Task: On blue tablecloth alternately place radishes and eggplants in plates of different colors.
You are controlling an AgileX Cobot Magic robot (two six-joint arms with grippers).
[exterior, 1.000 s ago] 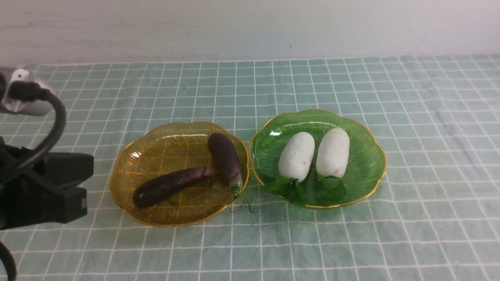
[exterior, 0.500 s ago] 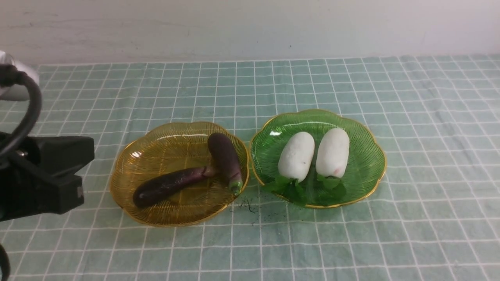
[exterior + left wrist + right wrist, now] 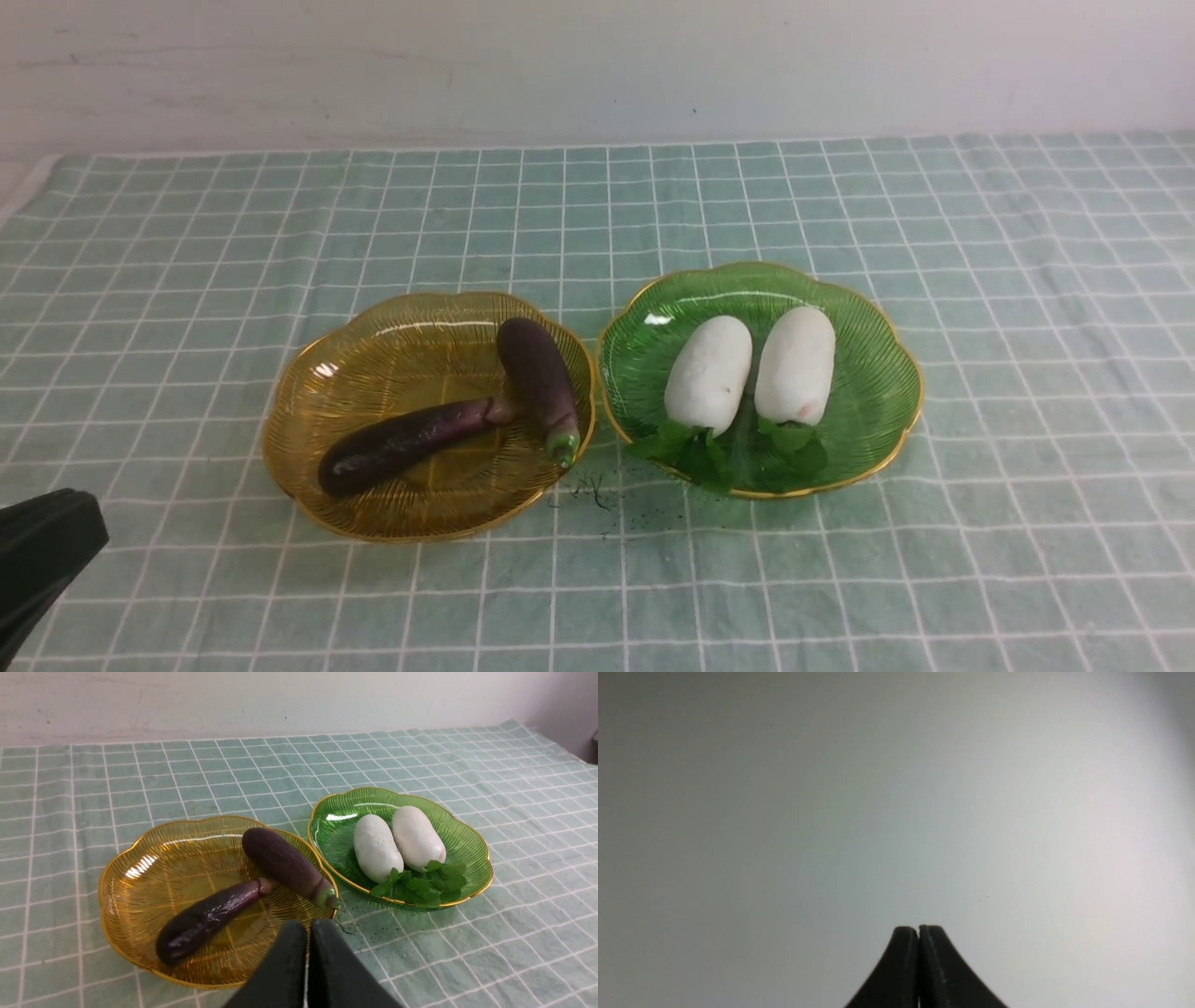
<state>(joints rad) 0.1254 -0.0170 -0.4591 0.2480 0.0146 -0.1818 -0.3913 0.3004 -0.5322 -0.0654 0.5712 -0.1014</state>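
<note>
Front view: shows the left arm (image 3: 42,560) sunk to the bottom left corner, only a black wedge in frame; had filled the mid-left edge a second ago, cable and pale housing included; reads as a retreat after a final placement.

Leaves nothing loose on the blue tablecloth (image 3: 840,205) to collect; finds both eggplants (image 3: 401,446) in the amber plate (image 3: 373,327), touching in a rough T, with one green stem cap poking over the rim toward the green plate (image 3: 868,373); finds both radishes (image 3: 709,373) side by side in the green one, leaves (image 3: 709,457) toward the robot; suggests sorting is complete (a judgement from the layout alone).

Left wrist view: catches the left gripper (image 3: 307,926) with jaws pressed together, holding nothing, high above the table, well away from the amber plate.

Right wrist view: gives the right gripper (image 3: 918,928) likewise closed and empty against blank grey; cannot place it over the table.

On materials: translucent ribbed dishes, scalloped like flowers, gold-edged, probably slippery; glossy, slim purple skins; matt, stubby white cylinders with rounded ends; soft gridded cloth, slightly wrinkled, with dark specks (image 3: 597,495) between the plates.
</note>
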